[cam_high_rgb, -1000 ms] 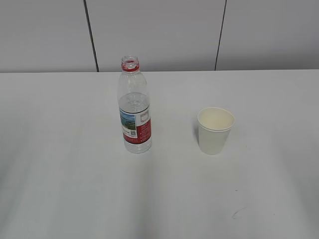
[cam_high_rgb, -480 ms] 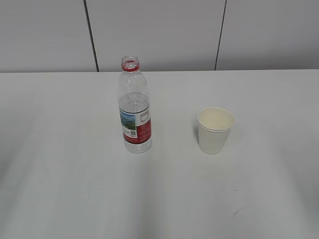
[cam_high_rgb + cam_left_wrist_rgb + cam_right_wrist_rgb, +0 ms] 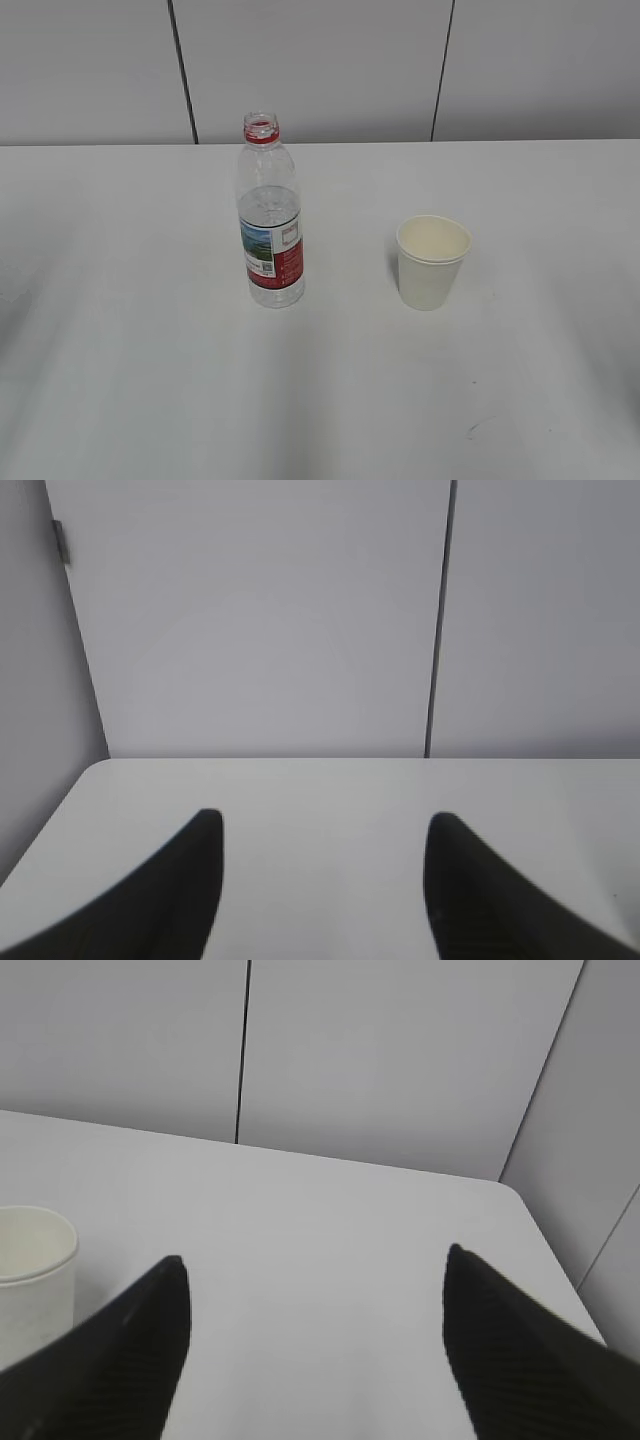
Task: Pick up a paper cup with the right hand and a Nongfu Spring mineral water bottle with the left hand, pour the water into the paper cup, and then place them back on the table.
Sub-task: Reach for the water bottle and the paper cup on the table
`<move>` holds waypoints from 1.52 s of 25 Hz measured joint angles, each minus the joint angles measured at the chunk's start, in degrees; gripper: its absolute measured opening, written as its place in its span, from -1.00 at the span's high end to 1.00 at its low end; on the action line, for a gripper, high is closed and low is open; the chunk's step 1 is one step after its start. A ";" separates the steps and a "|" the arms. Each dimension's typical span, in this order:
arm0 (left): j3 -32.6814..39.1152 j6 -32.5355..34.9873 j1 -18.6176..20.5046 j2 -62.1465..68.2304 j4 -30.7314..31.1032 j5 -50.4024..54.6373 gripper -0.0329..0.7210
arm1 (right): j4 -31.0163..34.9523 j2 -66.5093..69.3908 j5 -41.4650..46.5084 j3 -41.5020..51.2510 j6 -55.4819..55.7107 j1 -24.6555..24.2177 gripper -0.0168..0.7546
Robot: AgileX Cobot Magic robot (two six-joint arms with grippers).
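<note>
Black left hand [image 3: 320, 825] level over the table [image 3: 320, 790], fingers spread, empty. Right hand [image 3: 315, 1260] likewise spread, paper cup [image 3: 30, 1280] just left. Nongfu Spring mineral water bottle [image 3: 269, 215] upright, apart from cup.

No words or numbers can be read anywhere. The bottle [image 3: 269, 222] carries a red-and-white label [image 3: 273, 254] with a small green landscape picture and a pale square patch beside it, but its print is too small and blurred to make out. The cup [image 3: 431, 261] is plain, with no print showing.
</note>
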 joint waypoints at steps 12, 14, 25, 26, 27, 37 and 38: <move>0.00 0.00 -7.89 13.83 9.06 -12.09 -0.13 | -2.19 15.28 -14.04 0.00 0.00 0.00 -0.55; 0.00 0.00 -8.75 17.09 9.30 -15.39 -0.13 | -4.30 17.17 -16.19 0.00 0.58 0.00 -0.55; 0.00 -1.86 -10.01 24.84 9.69 -24.82 -0.13 | -12.28 30.14 -29.07 -0.10 5.88 0.00 -0.55; 0.00 -2.25 -10.01 24.90 9.69 -24.70 -0.13 | -12.70 31.27 -30.13 -0.10 6.16 0.00 -0.55; 0.00 -2.45 -10.01 24.90 9.69 -24.41 -0.13 | -13.16 32.64 -31.15 -0.10 6.28 0.00 -0.55; -0.05 -4.29 -10.08 24.96 9.74 -21.31 -0.13 | -17.89 41.07 -37.62 -1.34 8.64 0.00 -0.55; -0.05 -4.76 -10.08 24.96 9.74 -21.31 -0.13 | -18.95 41.68 -38.11 -1.44 9.74 0.00 -0.55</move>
